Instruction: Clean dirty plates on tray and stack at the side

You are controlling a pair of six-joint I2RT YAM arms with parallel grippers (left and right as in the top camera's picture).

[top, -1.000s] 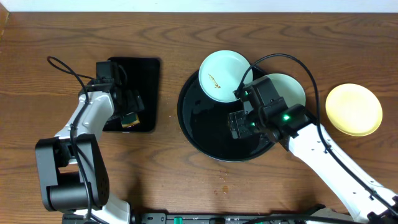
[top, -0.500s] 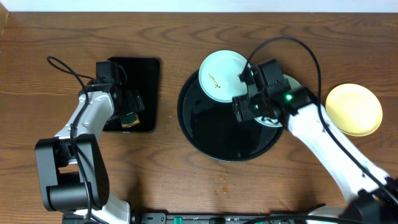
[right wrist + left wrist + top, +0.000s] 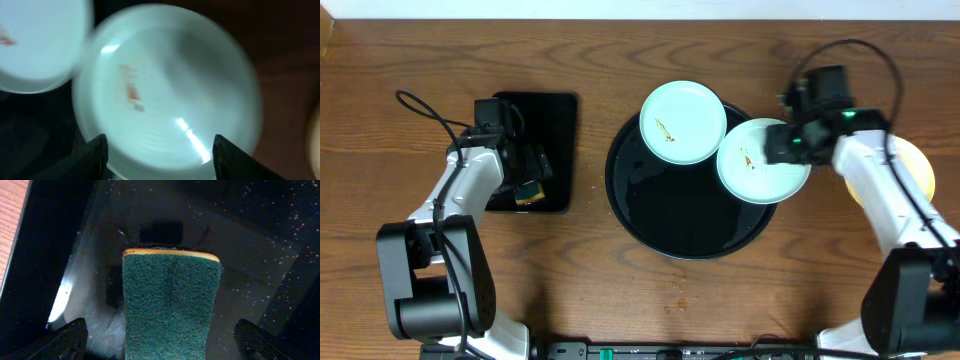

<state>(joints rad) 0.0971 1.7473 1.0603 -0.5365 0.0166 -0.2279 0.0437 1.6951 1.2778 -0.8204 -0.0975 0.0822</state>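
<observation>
The round black tray (image 3: 650, 215) holds two pale mint plates. One plate (image 3: 682, 122) lies on its far rim with a brown smear. The other plate (image 3: 760, 165) (image 3: 165, 95), also smeared brown, overhangs the tray's right rim. My right gripper (image 3: 780, 148) (image 3: 160, 160) hovers open over this plate's right part, its fingers (image 3: 95, 157) apart and the view blurred. A pale yellow plate (image 3: 923, 170) lies on the table to the right, mostly under the right arm. My left gripper (image 3: 528, 180) (image 3: 162, 345) stands open astride a green sponge (image 3: 170, 310).
A small rectangular black tray (image 3: 545, 115) at the left holds the sponge (image 3: 528, 192). A few crumbs (image 3: 675, 285) lie on the wooden table in front of the round tray. Both arms' black cables loop above the table.
The right arm swung from the round tray's middle out to the right, uncovering the right mint plate; its jaws narrowed slightly. The left arm stayed still.
</observation>
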